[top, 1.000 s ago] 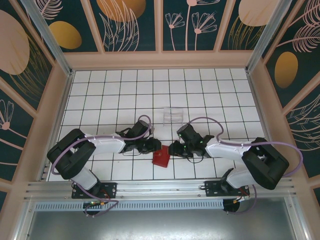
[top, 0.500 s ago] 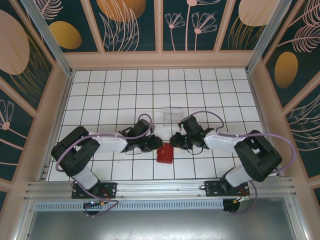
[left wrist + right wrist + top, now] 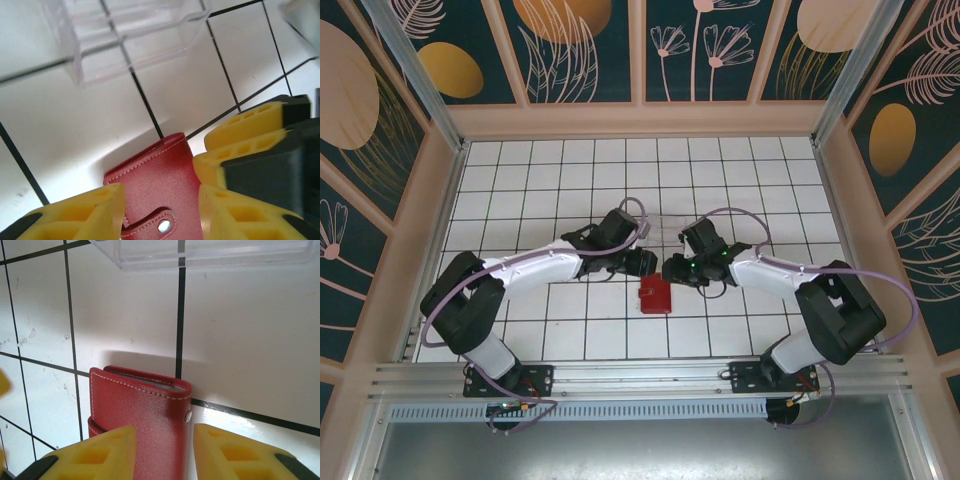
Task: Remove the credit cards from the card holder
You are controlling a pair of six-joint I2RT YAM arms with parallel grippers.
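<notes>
From above, the card holder [image 3: 654, 296] sits closed on the near-centre tiles. The left gripper [image 3: 645, 263] and right gripper [image 3: 670, 271] hover just far of it, with the clear box [image 3: 665, 229] beyond.

Left wrist: jaws part-open, framing the red holder; whether they grip it, can't tell.

Right wrist: jaws apart and the holder between them, a gap showing beside one finger.

No legible text, labels, brands or numbers, red card holder [image 3: 140, 415] unprinted, white gridded tabletop [image 3: 570, 190] unmarked, clear box [image 3: 135, 40] unlabelled
</notes>
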